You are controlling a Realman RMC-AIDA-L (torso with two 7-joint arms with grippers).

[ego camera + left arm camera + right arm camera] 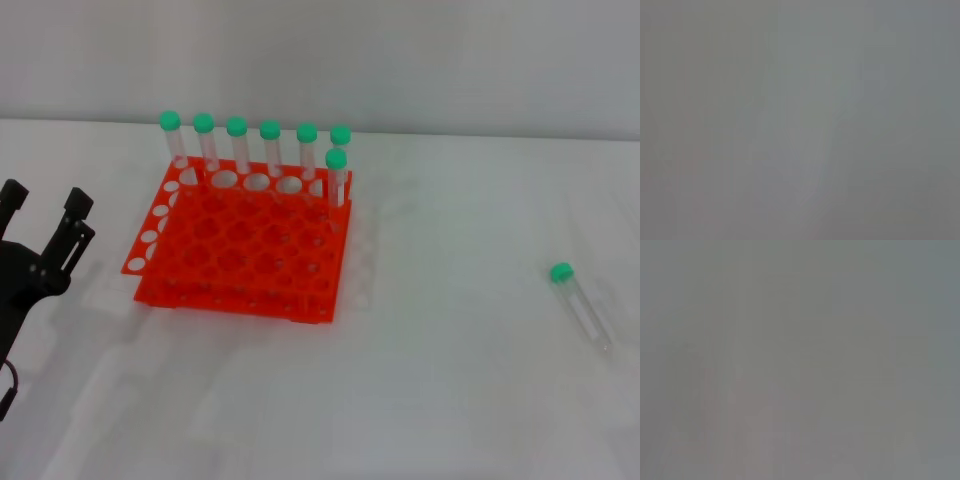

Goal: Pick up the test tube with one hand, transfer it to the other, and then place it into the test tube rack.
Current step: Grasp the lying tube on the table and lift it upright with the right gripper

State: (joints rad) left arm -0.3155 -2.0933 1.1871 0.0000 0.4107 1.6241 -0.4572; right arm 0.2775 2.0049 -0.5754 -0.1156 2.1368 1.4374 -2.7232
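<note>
Head view: the black two-finger left gripper [45, 215] at the left edge has its jaws spread, empty, just beside the orange-red plastic test tube rack [240, 250] holding seven green-capped tubes [270, 145]. Well apart to the right lies the clear green-capped test tube [580, 305] on the white table [450, 400] — right gripper unseen.

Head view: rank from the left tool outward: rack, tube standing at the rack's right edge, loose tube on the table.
Left tool sits open at the left edge.
1. Test tube rack, just to its right.
2. Front standing tube, at the rack's right edge.
3. Loose test tube, lying far right on the table.
</note>
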